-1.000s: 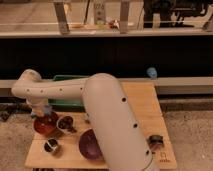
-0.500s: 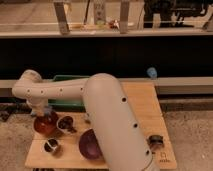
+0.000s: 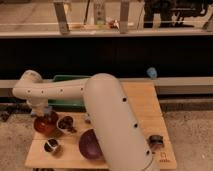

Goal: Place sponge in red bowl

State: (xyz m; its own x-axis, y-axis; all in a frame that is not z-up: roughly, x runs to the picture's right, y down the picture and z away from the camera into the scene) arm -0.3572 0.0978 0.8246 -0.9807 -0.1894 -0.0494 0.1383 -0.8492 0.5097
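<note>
Camera view material placed the gripper (image 3: 43,107) at the left end of the wooden table (image 3: 145,107), directly over the red bowl (image 3: 45,125), where it was largely masked by the wrist housing above it. Whether it was open or closed could not be told. A small bluish patch, taken to be the sponge (image 3: 47,109), was seen at the gripper just above the bowl's rim; whether it was gripped or merely touched could not be made out. Just right of the red bowl a small bowl (image 3: 65,124) with dark contents was seen, and nearer the front edge a second small bowl (image 3: 51,146). A purple bowl (image 3: 90,145) was partly covered by the arm (image 3: 107,115), which was cut off at the lower edge and hid much of the table's middle. A green tray (image 3: 70,79) behind was mostly concealed by the forearm. A dark object (image 3: 156,141) at the right could not be identified, nor could a blue object (image 3: 151,72) on the ledge (image 3: 185,82) beyond.
</note>
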